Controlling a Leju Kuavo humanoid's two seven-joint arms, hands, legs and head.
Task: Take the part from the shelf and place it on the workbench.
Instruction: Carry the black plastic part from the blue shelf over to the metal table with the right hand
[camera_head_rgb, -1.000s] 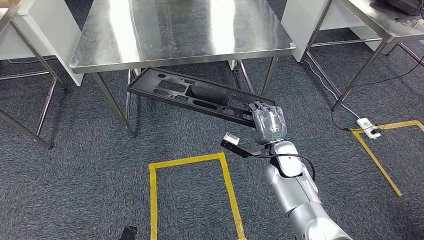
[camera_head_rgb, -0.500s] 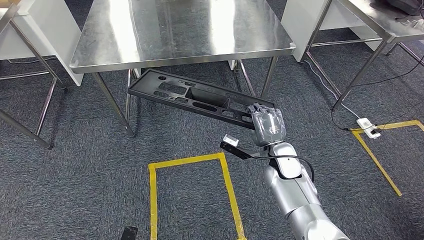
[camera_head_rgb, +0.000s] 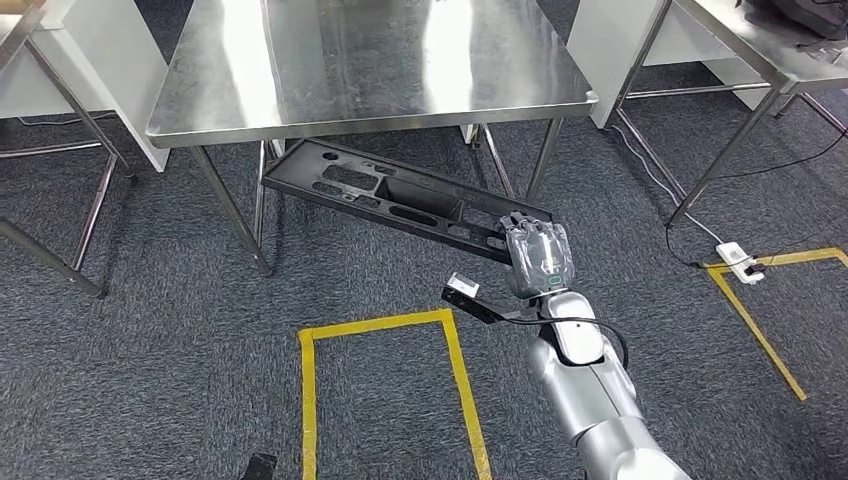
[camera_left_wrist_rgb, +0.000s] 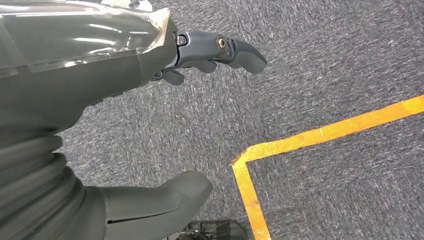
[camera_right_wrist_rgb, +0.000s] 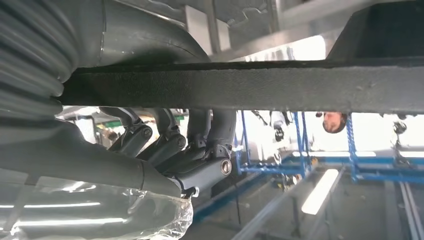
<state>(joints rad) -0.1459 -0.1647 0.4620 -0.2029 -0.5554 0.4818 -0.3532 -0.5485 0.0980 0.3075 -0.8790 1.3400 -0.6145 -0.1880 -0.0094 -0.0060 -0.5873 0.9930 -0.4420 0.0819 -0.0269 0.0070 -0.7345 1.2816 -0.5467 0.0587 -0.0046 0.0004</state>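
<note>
A long black plastic part (camera_head_rgb: 390, 192) with cut-outs hangs in the air in the head view, its far end reaching under the front edge of the steel workbench (camera_head_rgb: 370, 70). My right hand (camera_head_rgb: 538, 255) grips the part's near end, fingers wrapped over it. In the right wrist view the part (camera_right_wrist_rgb: 260, 87) runs as a dark bar across the picture with my right hand's fingers (camera_right_wrist_rgb: 195, 150) curled around it. My left hand (camera_left_wrist_rgb: 150, 100) hangs over the grey carpet, thumb and fingers apart, holding nothing.
Yellow tape (camera_head_rgb: 380, 325) marks a rectangle on the carpet before me, and more tape (camera_head_rgb: 760, 310) lies at the right. A white power strip (camera_head_rgb: 738, 258) with a cable lies by a second steel table (camera_head_rgb: 760, 45) at the right. White panels stand at both sides.
The whole view has shifted slightly, so the camera moved. My right hand still holds the part, which sits almost unchanged relative to the bench.
</note>
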